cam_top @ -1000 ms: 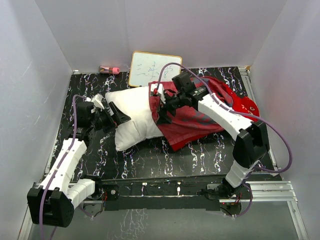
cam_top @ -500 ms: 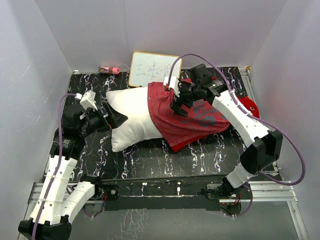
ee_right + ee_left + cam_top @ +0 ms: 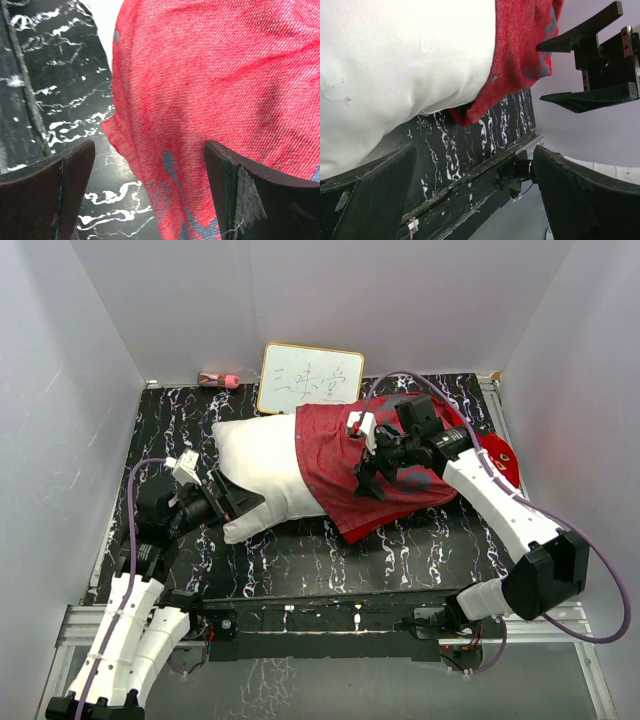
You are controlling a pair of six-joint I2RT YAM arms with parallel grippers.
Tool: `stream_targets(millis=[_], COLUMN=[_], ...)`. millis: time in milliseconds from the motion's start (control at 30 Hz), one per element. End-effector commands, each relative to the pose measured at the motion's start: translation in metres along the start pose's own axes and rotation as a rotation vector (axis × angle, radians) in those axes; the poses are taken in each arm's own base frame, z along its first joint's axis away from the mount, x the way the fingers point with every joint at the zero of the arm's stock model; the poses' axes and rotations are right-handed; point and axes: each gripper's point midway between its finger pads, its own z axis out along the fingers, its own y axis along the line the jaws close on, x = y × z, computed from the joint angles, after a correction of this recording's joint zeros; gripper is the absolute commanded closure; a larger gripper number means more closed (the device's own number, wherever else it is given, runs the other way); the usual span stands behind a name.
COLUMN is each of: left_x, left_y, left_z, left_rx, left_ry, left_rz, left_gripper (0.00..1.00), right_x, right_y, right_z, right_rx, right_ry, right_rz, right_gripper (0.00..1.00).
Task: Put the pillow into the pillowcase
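A black, white-veined marbled table [image 3: 400,550] carries everything. On it lies the large plump white fabric pillow [image 3: 255,465], set slightly aslant, its left half bare. Its right end is covered by the crumpled bright red cloth pillowcase with blue patches [image 3: 335,455], which trails off to the right. In the left wrist view the red cloth is seen curling under the pillow's near edge. A small framed whiteboard [image 3: 308,380] leans at the back wall just behind both, and a small pink object [image 3: 218,379] lies to its left.

The right gripper [image 3: 366,478] is held over the pillowcase, jaws spread wide and nothing grasped. The left gripper [image 3: 238,498] is placed at the pillow's near-left corner, likewise spread wide and empty.

Compared with half a second ago, the right gripper is found nearer and further right, off the case's back edge, and the left arm is drawn back.
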Motion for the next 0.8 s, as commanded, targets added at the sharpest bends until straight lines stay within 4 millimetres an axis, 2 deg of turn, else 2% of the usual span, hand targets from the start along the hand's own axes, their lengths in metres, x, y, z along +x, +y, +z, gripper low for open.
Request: stream_targets(millis=[0,67,233,367,467,633,700,767], left_x=[-0.012,-0.017,-0.028,-0.028,-0.024,-0.007,-0.009,-0.013], left_y=[-0.02,-0.02,-0.02,-0.013,-0.008,0.022,0.034,0.044], left_z=[0.001,0.003,0.008,0.007,0.005,0.01,0.009,0.007], left_rx=[0.113,0.122,0.121,0.064,0.022,-0.072,-0.151,-0.211], left_ry=[-0.086,-0.117,-0.152,-0.139,-0.112,-0.042,-0.045,-0.065], left_rz=[-0.066,-0.092,-0.101,-0.063,-0.024,0.05,0.032,0.03], left_gripper=[0.03,0.03,0.03,0.03,0.03,0.03,0.03,0.03], right_x=[-0.042,-0.051,-0.06,-0.048,-0.044,-0.032,-0.031,-0.036], right_y=[0.013,0.015,0.012,0.01,0.01,0.006,0.015,0.034], right_z=[-0.011,-0.012,-0.012,-0.008,-0.004,-0.001,0.006,0.013], right_rx=[-0.034,-0.042,-0.012,0.027,0.048,0.144,0.124,0.088], right_ry=[-0.213,-0.259,-0.32,-0.33,-0.354,-0.336,-0.289,-0.255], right_rz=[0.018,0.015,0.03,0.023,0.111,0.139,0.116,0.054], right_gripper=[0.06,0.06,0.01,0.01,0.01,0.03,0.08,0.12])
